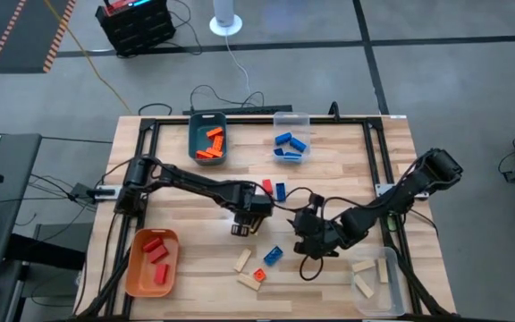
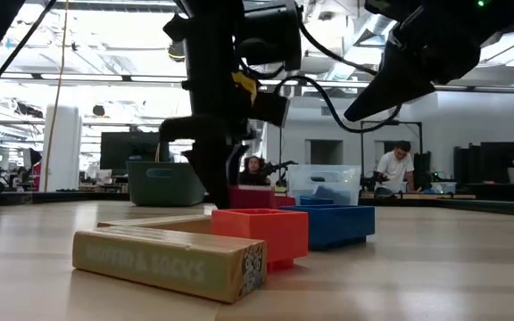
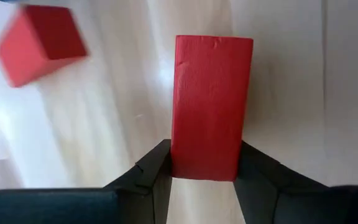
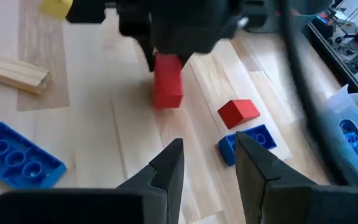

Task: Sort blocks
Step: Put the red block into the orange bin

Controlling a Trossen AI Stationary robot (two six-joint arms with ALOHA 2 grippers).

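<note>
One long red rectangular block (image 3: 211, 106) clamped in left end effector (image 3: 204, 171), clear only in wrist view; right end effector (image 4: 209, 158) hovers near it, fingers narrowly apart, holding nothing.

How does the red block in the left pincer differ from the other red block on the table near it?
The held red block is long and lies roughly level between the fingers of the left pincer; the loose red block is shorter and lies on the wooden table. The held one is gripped on both sides, while nothing grips the loose one, which lies next to a blue block. Both are plain red.
</note>
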